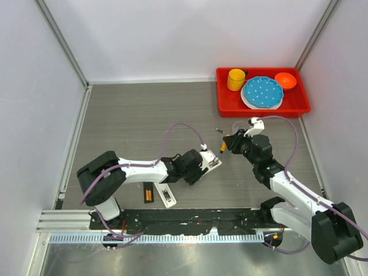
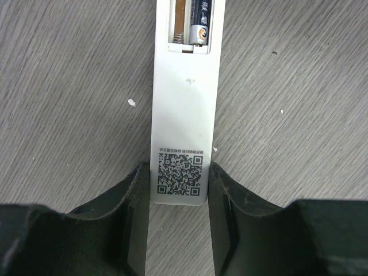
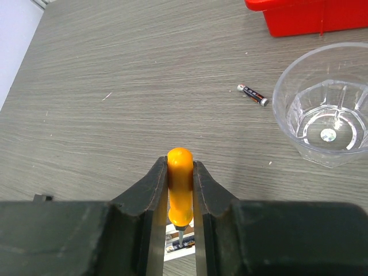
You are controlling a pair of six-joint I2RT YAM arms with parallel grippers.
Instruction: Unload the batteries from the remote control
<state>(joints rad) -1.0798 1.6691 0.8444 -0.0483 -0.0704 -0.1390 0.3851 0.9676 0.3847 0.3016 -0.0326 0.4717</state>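
Note:
My left gripper [image 1: 202, 163] is shut on the sides of a white remote [image 2: 185, 103] that lies flat on the table, gripping its QR-code end [image 2: 179, 187]. Its battery bay is open. One dark battery [image 2: 201, 20] sits in the right slot; the left slot [image 2: 180, 23] shows a spring. My right gripper [image 1: 229, 144] is shut on an orange-handled screwdriver [image 3: 180, 184]. It hangs tip down over the remote's open bay [image 3: 183, 244]. A loose dark battery [image 3: 253, 95] lies on the table beyond, also in the top view [image 1: 220, 131].
A clear plastic cup [image 3: 325, 103] stands right of the loose battery. A red tray [image 1: 293, 103] at the back right holds a yellow cup, a blue plate and an orange bowl. A black remote with orange cells [image 1: 148, 192] and a white piece [image 1: 167, 195] lie near the front edge.

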